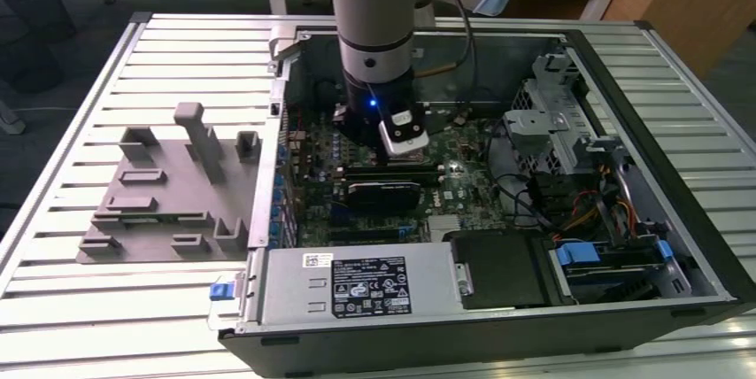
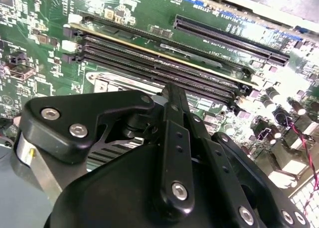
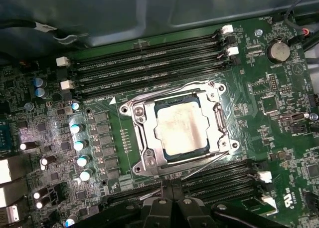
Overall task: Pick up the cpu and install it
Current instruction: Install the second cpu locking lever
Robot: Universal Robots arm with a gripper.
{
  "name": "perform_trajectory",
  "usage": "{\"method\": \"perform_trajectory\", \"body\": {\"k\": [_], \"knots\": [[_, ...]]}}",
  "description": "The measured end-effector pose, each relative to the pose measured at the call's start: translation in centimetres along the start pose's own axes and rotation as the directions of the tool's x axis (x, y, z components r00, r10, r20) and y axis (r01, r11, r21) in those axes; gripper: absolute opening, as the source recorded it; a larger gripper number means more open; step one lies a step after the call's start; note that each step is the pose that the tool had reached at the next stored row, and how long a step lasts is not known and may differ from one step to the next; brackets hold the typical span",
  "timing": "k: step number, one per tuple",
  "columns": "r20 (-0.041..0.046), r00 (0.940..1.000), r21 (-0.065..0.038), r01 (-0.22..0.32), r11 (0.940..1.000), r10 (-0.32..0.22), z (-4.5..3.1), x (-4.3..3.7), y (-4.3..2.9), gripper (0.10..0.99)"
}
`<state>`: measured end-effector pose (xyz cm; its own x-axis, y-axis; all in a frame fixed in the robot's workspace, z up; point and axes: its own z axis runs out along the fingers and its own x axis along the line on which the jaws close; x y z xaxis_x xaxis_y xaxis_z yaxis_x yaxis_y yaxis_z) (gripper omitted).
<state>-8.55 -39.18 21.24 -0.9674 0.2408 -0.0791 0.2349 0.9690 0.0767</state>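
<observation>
The cpu (image 3: pixel 180 125), a silvery-grey square chip, lies flat inside the metal-framed socket (image 3: pixel 140 138) on the green motherboard (image 3: pixel 279 113) in the first wrist view. A thin wire lever (image 3: pixel 202 164) of the socket stands loose along one side. My gripper (image 3: pixel 172 194) hovers just off the socket's edge, shut with nothing between its tips, apart from the cpu. In the exterior view the arm reaches straight down into the open computer case, with the gripper (image 1: pixel 384 150) low over the board. The gripper's black linkage (image 2: pixel 169 153) shows in front of the memory slots.
Black memory slots (image 3: pixel 149 63) run on both sides of the socket, and capacitors (image 3: pixel 79 145) stand close by. The case wall (image 1: pixel 274 131), a drive cage (image 1: pixel 555 122) and a labelled metal box (image 1: pixel 354 286) hem in the board. A grey slotted fixture (image 1: pixel 165 193) sits on the table at the exterior view's left.
</observation>
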Motion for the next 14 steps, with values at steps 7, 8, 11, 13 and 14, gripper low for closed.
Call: {"method": "perform_trajectory", "body": {"k": [7,8,11,13,14], "knots": [[-0.0068,1.0,-0.028,-0.003,0.9996,0.003,0.31,0.36,-0.61,0.106],[-0.0077,1.0,-0.031,-0.003,0.9995,0.003,0.37,0.42,-0.66,0.106],[-0.0112,0.9999,-0.045,-0.005,0.999,0.004,0.54,0.66,-0.8,0.106],[-0.0142,0.9999,-0.058,-0.006,0.9983,0.005,0.64,0.82,-0.88,0.106],[-0.0162,0.9999,-0.065,-0.007,0.9978,0.006,0.67,0.91,-0.92,0.106]]}}
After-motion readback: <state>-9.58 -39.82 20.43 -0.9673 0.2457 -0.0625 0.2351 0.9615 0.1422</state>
